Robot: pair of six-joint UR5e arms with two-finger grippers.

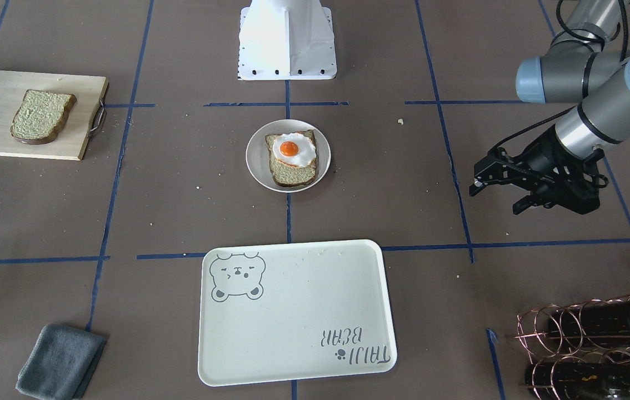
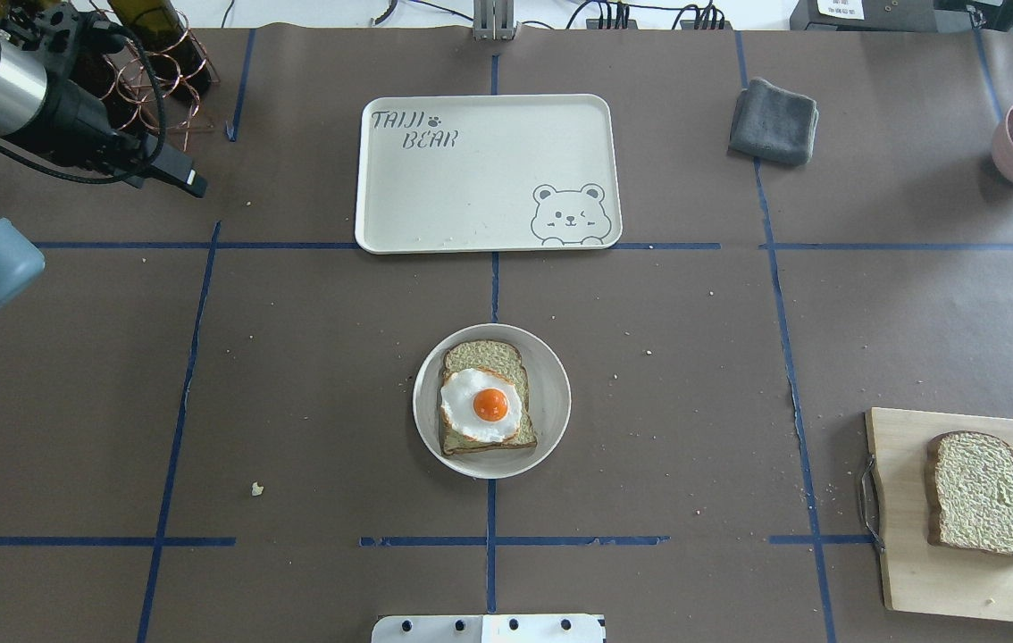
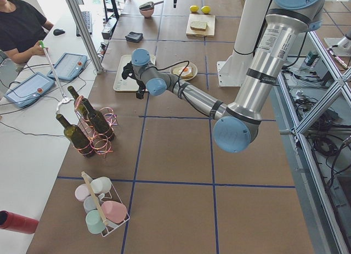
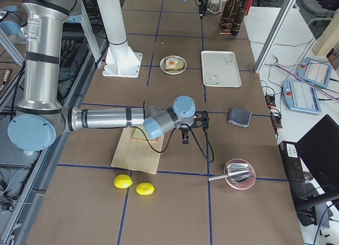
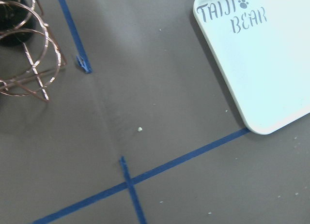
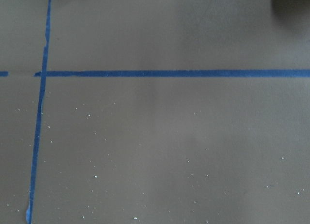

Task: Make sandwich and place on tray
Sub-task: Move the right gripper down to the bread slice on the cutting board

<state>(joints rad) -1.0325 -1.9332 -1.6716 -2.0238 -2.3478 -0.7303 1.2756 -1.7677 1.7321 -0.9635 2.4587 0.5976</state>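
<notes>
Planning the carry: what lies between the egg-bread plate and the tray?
Overhead view: only bare table crossed by blue tape lies between plate and tray.

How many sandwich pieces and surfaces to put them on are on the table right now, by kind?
Bread slices: 2
Fried egg: 1
Round plate: 1
Cutting board: 1
Tray: 1
Total: 6

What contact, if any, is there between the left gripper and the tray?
Apart. The front-facing view shows bare table between the left gripper and the tray.
</notes>
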